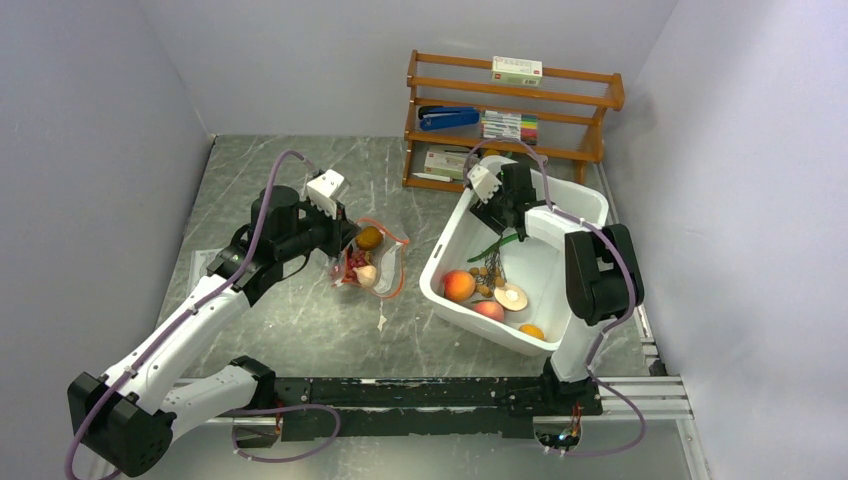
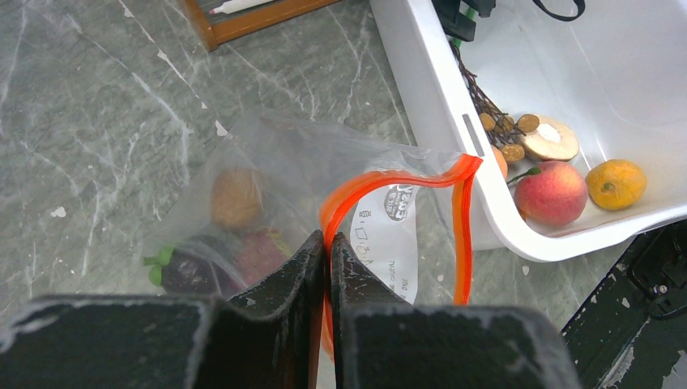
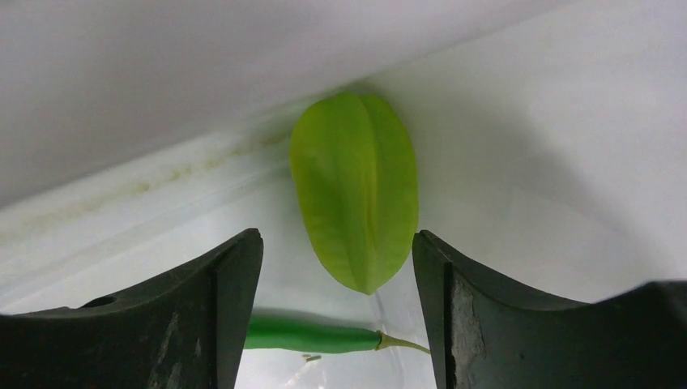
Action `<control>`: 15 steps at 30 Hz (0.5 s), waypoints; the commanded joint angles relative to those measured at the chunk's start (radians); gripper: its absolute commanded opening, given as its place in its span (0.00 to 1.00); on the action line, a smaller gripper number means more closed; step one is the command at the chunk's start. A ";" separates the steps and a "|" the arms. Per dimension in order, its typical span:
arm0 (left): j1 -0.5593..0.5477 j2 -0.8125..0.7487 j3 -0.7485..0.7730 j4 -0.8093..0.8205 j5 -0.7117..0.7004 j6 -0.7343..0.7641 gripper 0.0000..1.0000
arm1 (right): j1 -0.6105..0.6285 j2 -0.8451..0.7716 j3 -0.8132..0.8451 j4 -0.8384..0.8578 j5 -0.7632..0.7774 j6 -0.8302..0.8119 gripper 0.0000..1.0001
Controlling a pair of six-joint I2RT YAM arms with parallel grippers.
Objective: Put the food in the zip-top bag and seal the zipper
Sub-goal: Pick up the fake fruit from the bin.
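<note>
My top camera sits high behind the arm bases [image 1: 565,385], looking down and forward across the whole bench [image 1: 300,330] to its far edge. Left wrist camera looks steeply down, close on the zip-top bag [image 2: 267,154] and white bin [image 2: 421,89]; the top view shares both. Right wrist camera sits very near, facing the bin's inner wall.

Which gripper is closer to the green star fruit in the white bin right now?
Right. The right gripper is down in the white bin, open and straddling the tip of the green star fruit. The left gripper is outside the bin, pinched shut on the orange zipper.
</note>
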 commanded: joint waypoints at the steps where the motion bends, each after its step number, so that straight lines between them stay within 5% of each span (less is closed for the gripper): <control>1: 0.006 -0.018 -0.003 0.033 0.008 0.006 0.07 | -0.002 0.015 -0.048 0.127 0.066 -0.034 0.69; 15: 0.006 -0.024 -0.004 0.033 0.008 0.005 0.07 | 0.012 0.063 -0.071 0.196 0.117 -0.049 0.53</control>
